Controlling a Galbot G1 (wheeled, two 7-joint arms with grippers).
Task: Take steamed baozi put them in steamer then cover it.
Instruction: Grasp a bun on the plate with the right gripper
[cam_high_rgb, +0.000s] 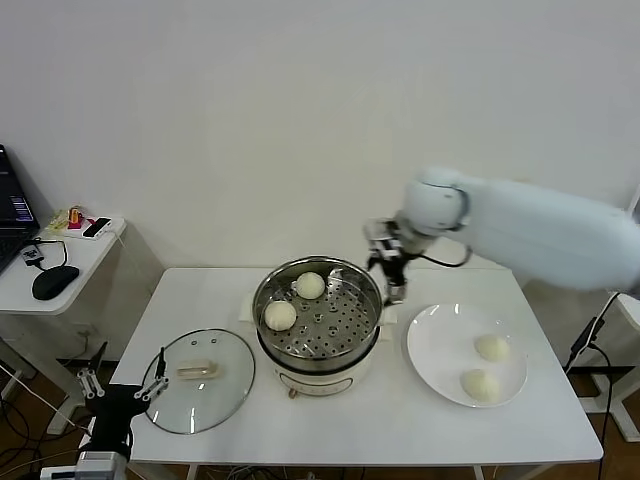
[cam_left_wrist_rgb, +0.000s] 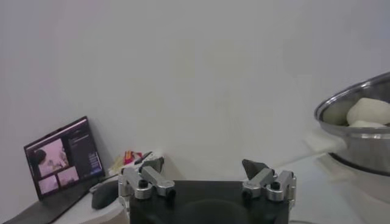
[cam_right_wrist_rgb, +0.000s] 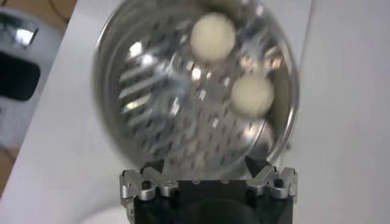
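Note:
The steel steamer (cam_high_rgb: 355, 337) stands mid-table on a white base with two baozi (cam_high_rgb: 310, 285) (cam_high_rgb: 280, 315) on its perforated tray. They show in the right wrist view (cam_right_wrist_rgb: 212, 35) (cam_right_wrist_rgb: 251, 95). Two more baozi (cam_high_rgb: 491, 347) (cam_high_rgb: 480, 384) lie on the white plate (cam_high_rgb: 435, 340) to the right. The glass cover (cam_high_rgb: 225, 385) with its beige handle (cam_high_rgb: 196, 372) lies flat to the left of the steamer. My right gripper (cam_high_rgb: 395, 290) is open and empty above the steamer's right rim. My left gripper (cam_high_rgb: 120, 390) hangs open at the table's front left, beside the cover.
A side table (cam_high_rgb: 85, 250) at the left holds a laptop (cam_left_wrist_rgb: 61, 161), a black mouse (cam_high_rgb: 55, 282) and small items. The table's front edge runs just below the cover and plate. A wall stands behind.

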